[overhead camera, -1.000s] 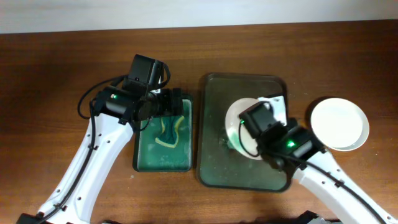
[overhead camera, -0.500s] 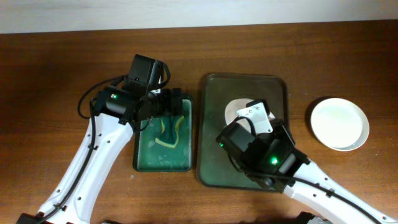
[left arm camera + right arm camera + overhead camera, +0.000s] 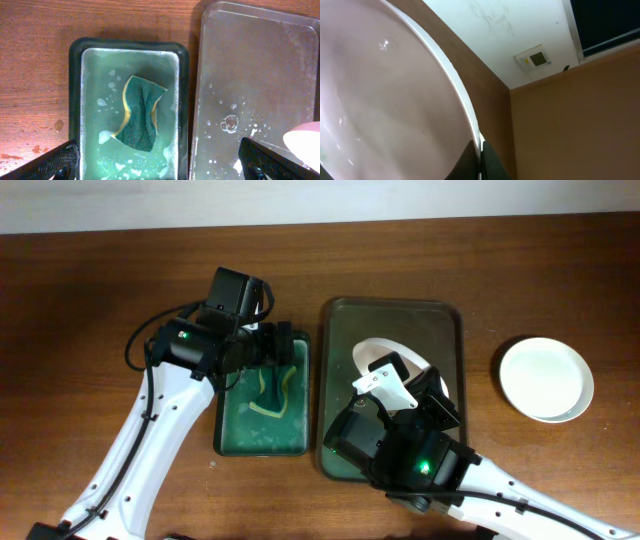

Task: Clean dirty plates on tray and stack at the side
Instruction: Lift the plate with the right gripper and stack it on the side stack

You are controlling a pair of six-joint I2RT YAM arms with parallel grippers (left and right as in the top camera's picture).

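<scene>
Presently, item one: held plate [image 3: 372,352], white, standing tilted on edge over the far-left part of the tray [image 3: 443,320], which lies just right of the centre of the tabletop [image 3: 80,270]. Within the last second it has gone from a lower tilt near the tray's middle to this raised tilt. It shifted toward the tray's left rim as the right gripper turned above the tray. Right gripper [image 3: 481,156]: clamped on the plate's rim, so far as the wrist view shows. That camera points upward past the plate, and whether green smears remain on its face cannot be told. Item two: second plate [image 3: 546,378], plain white, flat on the tabletop near the right edge, unmoved. A third plate is not in view, possibly hidden under the arm. Item three: left gripper [image 3: 165,162], fingers spread wide and empty, unmoved above the green tray [image 3: 222,435] left of centre, where the sponge [image 3: 140,112] lies in suds. Judgement: the held plate is being presented for wiping, the sponge is not yet picked up, and one plate appears finished.
</scene>
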